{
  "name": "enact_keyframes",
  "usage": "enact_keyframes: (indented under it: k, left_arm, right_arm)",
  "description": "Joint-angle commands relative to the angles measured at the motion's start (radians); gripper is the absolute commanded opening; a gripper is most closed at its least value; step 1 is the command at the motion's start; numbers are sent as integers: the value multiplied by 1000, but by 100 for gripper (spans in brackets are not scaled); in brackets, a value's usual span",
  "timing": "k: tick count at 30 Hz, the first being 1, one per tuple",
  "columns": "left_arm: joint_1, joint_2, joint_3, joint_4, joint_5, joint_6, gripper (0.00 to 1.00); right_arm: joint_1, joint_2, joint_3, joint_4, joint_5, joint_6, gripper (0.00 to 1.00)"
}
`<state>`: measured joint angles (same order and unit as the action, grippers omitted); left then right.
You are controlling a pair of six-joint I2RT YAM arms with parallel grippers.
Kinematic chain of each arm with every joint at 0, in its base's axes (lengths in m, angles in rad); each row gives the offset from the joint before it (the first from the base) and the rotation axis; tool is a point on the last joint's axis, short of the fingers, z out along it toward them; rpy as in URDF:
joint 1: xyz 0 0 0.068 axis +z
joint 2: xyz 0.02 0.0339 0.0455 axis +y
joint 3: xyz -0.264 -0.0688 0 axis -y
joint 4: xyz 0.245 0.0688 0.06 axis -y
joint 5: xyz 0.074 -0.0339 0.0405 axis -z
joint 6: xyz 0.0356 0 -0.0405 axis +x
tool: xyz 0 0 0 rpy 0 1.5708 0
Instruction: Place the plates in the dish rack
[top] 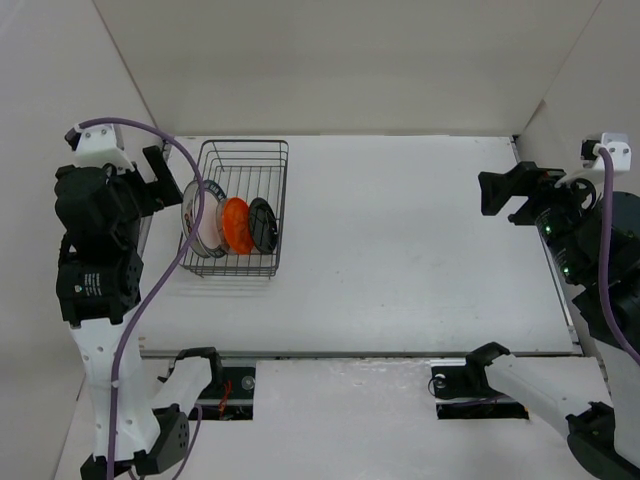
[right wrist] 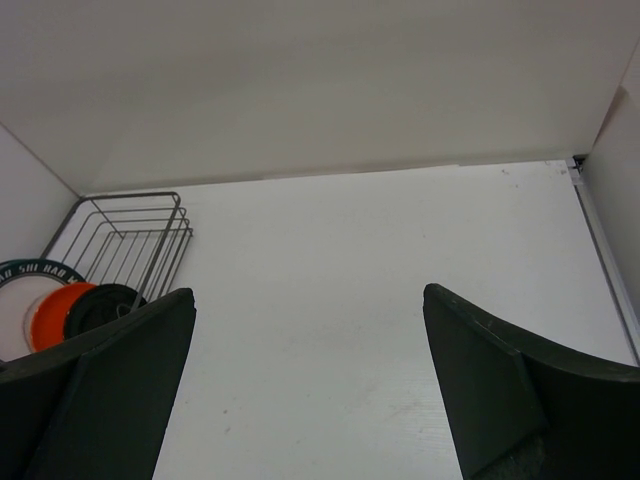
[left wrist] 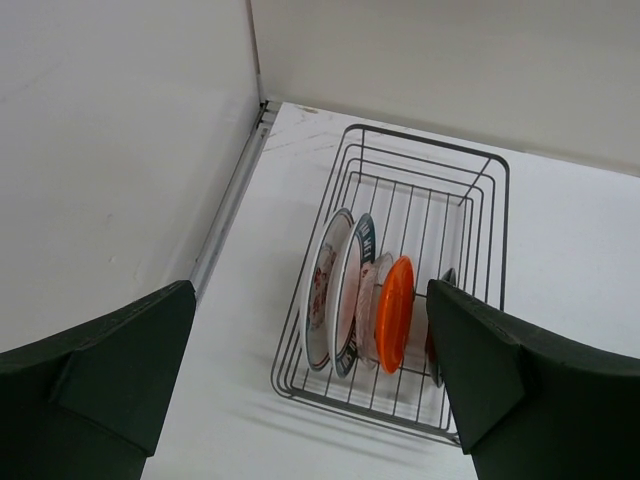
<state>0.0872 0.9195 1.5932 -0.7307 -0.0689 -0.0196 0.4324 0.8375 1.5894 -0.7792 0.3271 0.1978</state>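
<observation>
1. The dish rack (top: 240,207) is a rectangular basket of thin dark wire with upright dividers. It stands at the far left of the matte white table (top: 420,260).
2. All five plates stand on edge in the rack's near half, and its far half is bare wire.
3. From left to right they are the white plate with red characters (left wrist: 322,300), the white plate with a dark green rim (left wrist: 352,290), the clear plate (left wrist: 372,310), the glossy orange plate (left wrist: 395,312) and the glossy black plate (top: 263,224).
4. The left wrist view shows the clear plate, which is hard to make out from the top view. There the black plate is only a sliver beside one dark finger (left wrist: 500,390).
5. The right wrist view shows the black plate's face, and pale lettering on the green rim that is too small to read surely. The red characters are not legible either.
6. The left gripper (top: 160,182) is raised just left of the rack, jaws spread wide and holding nothing.
7. The right gripper (top: 505,195) hangs at the far right, well apart from the rack. Its angular black fingers (right wrist: 520,390) are likewise spread and empty.
</observation>
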Motion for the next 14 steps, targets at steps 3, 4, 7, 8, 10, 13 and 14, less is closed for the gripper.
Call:
enact_keyframes:
  k: [3,4,7,8,10,13,14]
  left_arm:
    - [17,-16,4,27,-34,-6,100]
    - [26,-16,4,27,-34,-6,100]
    - [26,-16,4,27,-43,-6,100]
    - [26,-16,4,27,-43,-6,100]
    - [26,-16,4,27,-43,-6,100]
    - [26,-16,-6,27,-43,-6,100]
    - [26,-16,-6,27,-43,-6,100]
  right_arm:
    - [8,-12,35,-3,29,-14,100]
    - [8,-12,35,-3,29,-14,100]
    - [17,-12,35,-3,29,-14,100]
    - [17,-12,35,-3,29,-14,100]
    - [17,-12,35,-3,29,-14,100]
    - [17,-3,44,-3,29,-14,100]
    - [17,-3,44,-3,29,-14,100]
